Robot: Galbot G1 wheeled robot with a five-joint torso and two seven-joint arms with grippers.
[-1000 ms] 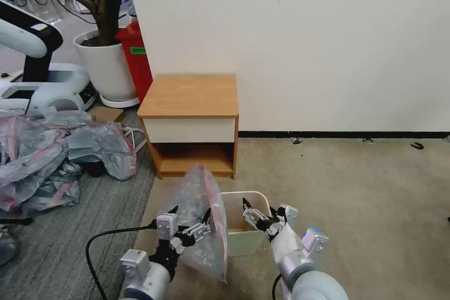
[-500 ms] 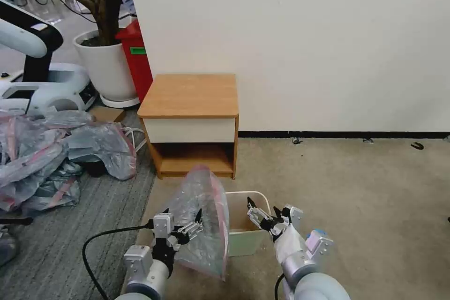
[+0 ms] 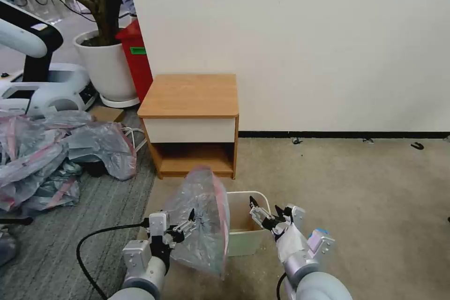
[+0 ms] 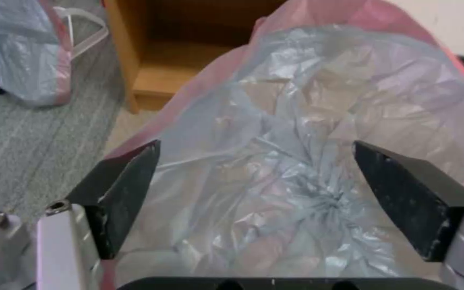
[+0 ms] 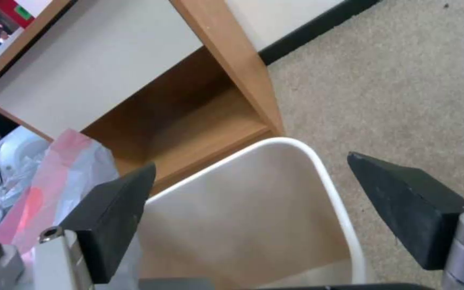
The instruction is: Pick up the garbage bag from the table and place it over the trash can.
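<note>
The counter [image 3: 190, 96] sits against the wall with its top bare. Just in front of it on the carpet is the trash can [image 3: 248, 218], cream coloured. The garbage bag [image 3: 202, 218] hangs against the can's left side, grey with a pink rim, puffed up. The left hand [image 3: 179, 226] is spread wide with bag plastic between its fingers [image 4: 127, 189], not pinching it. The right hand [image 3: 268, 213] hovers over the can's right rim, released too.
</note>
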